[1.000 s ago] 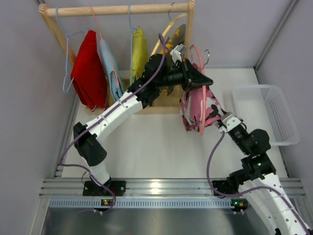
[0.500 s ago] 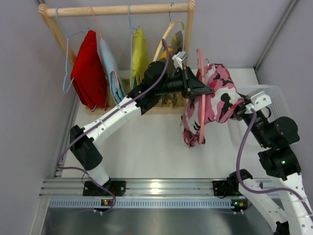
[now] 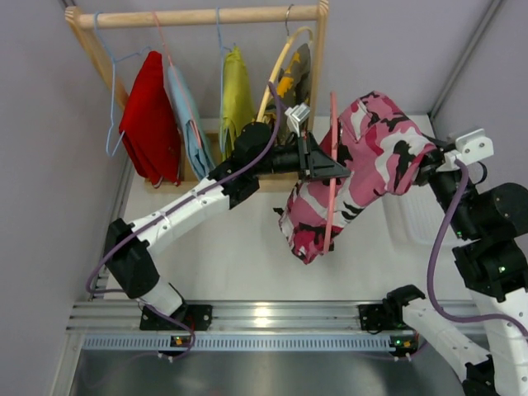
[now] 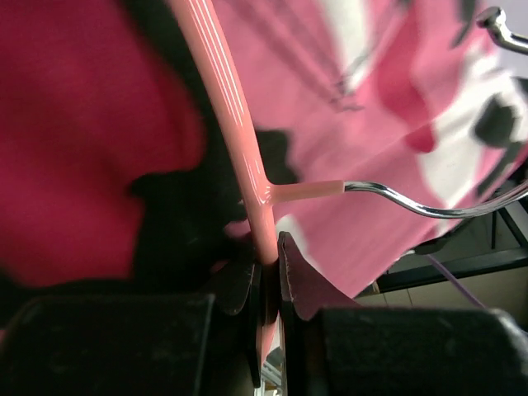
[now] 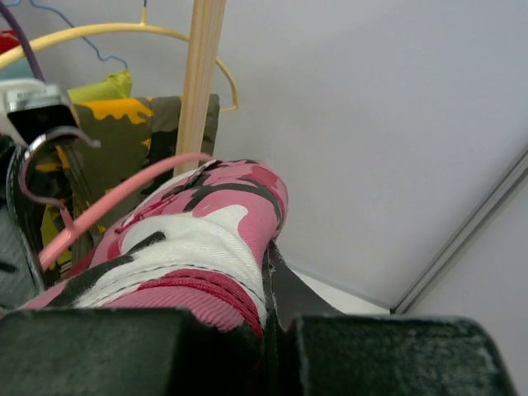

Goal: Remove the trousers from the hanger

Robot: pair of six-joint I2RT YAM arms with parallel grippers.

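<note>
The pink patterned trousers [image 3: 363, 169] hang in the air right of the rack, stretched between my two grippers. My left gripper [image 3: 328, 165] is shut on the pink hanger [image 3: 331, 177], whose bar [image 4: 235, 132] runs up from the jaws and whose metal hook [image 4: 429, 206] points right. My right gripper [image 3: 431, 169] is shut on one end of the pink trousers [image 5: 181, 239], lifted high. The other end droops below the hanger. The camouflage trousers [image 3: 295, 74] hang on a yellow hanger [image 3: 276, 66] on the rack and also show in the right wrist view [image 5: 136, 140].
The wooden rack [image 3: 198, 16] stands at the back left with a red pair [image 3: 151, 115], a light blue garment [image 3: 186, 111] and an olive-yellow pair [image 3: 235, 87]. A white basket [image 3: 417, 219] sits at the right, partly hidden behind my right arm.
My right gripper has risen and pulled right with the end of the pink trousers. The fabric has slid along the hanger and spread out. My left gripper has drawn the hanger slightly forward.
</note>
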